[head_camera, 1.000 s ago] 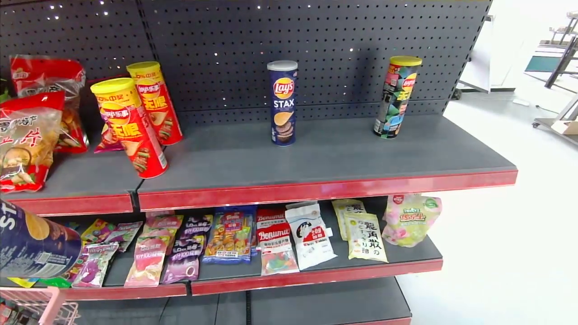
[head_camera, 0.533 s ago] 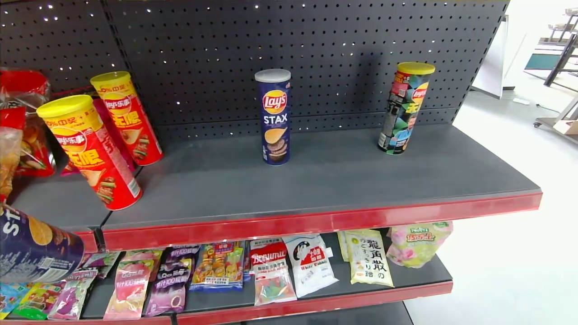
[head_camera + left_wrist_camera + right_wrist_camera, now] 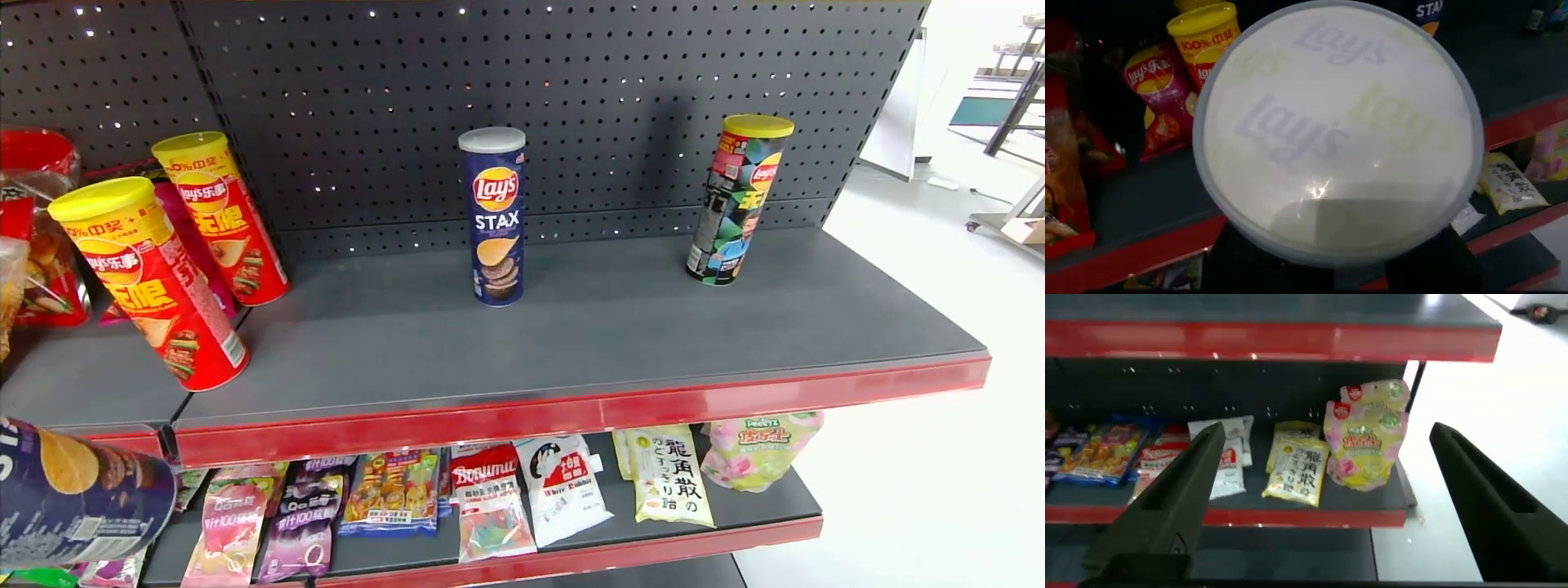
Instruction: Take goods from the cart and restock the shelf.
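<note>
A dark blue chip can (image 3: 77,498) is hanging at the robot's left, below the upper shelf (image 3: 571,408), with the left gripper (image 3: 1331,261) clasping it. The right gripper (image 3: 1331,506) is gaping, holding nothing. Restocking is looking part-done, with this can waiting for placement. The upper shelf is carrying a matching blue can (image 3: 492,216), 2 red cans (image 3: 147,278) and 1 multicoloured can (image 3: 739,200). Snack packets (image 3: 490,498) are lying on the lower shelf (image 3: 571,555).

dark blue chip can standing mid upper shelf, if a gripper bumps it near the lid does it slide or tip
Likely tips: the dark blue chip can is tall and narrow, upright on a small round base. Once down it would probably roll, being a smooth tube on the flat upper shelf. Nothing stands close enough to stop it.
</note>
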Robot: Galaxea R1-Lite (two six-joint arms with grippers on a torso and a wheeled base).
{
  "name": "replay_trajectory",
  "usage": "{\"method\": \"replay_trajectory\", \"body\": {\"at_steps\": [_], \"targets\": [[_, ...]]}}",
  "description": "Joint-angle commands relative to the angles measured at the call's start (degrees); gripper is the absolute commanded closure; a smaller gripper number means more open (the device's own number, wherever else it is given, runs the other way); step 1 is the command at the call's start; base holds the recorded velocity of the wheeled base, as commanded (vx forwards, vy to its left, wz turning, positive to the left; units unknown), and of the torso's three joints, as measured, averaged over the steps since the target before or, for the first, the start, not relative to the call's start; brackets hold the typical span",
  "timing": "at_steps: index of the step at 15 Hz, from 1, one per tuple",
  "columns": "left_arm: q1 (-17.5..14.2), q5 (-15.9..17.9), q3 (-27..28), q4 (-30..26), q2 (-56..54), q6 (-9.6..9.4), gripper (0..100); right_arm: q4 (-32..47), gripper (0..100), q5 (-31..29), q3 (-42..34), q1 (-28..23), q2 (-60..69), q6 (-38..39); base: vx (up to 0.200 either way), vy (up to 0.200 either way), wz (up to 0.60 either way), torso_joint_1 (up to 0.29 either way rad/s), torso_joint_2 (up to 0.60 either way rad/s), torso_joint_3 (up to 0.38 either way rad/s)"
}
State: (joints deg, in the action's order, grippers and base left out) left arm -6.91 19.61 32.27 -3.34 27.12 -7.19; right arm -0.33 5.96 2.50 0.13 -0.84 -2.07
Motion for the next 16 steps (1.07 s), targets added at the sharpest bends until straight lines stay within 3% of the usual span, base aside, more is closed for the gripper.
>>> {"method": "replay_trajectory", "body": {"at_steps": [1,3,6,8,10,11,12,13,16], "targets": [[0.5,2.53,6.49,-6.77,-0.41,3.94,100,-0.2,0,3.36,17.8,0.57,-20.25,3.74,0.0,0.0,0.0,0.0,0.0,0.0],[0.58,3.5,7.19,-9.23,-0.05,4.2,100,-0.29,0,8.28,25.71,4.44,-31.06,1.55,0.0,0.0,0.0,0.0,0.0,0.0],[0.5,2.8,6.84,-9.32,-0.23,4.12,100,-1.87,0,9.16,30.99,8.04,-43.72,-1.36,0.0,0.0,0.0,0.0,0.0,0.0],[0.5,1.65,7.02,-9.14,0.21,3.94,100,-2.57,0,8.72,29.41,10.06,-45.21,-1.71,0.0,0.0,0.0,0.0,0.0,0.0],[0.32,-2.92,6.75,-8.88,1.18,3.76,100,-2.92,0,6.17,25.63,9.8,-44.16,-5.05,0.0,0.0,0.0,0.0,0.0,0.0],[0.76,-3.18,6.75,-8.35,1.26,3.5,100,-3.8,0,5.9,24.48,9.71,-43.19,-4.87,0.0,0.0,0.0,0.0,0.0,0.0],[0.5,-3.35,6.75,-8.17,1.44,1.74,100,-3.8,0,5.64,24.4,9.71,-43.19,-4.96,0.0,0.0,0.0,0.0,0.0,0.0],[0.5,-3.35,6.67,-8.17,1.79,-1.33,100,-3.8,0,3.97,25.1,9.18,-43.72,-4.96,0.0,0.0,0.0,0.0,0.0,0.0],[0.5,-3.44,6.67,-8.26,2.23,-1.95,100,-3.8,0,2.48,27.03,9.36,-45.48,-4.96,0.0,0.0,0.0,0.0,0.0,0.0]]}}
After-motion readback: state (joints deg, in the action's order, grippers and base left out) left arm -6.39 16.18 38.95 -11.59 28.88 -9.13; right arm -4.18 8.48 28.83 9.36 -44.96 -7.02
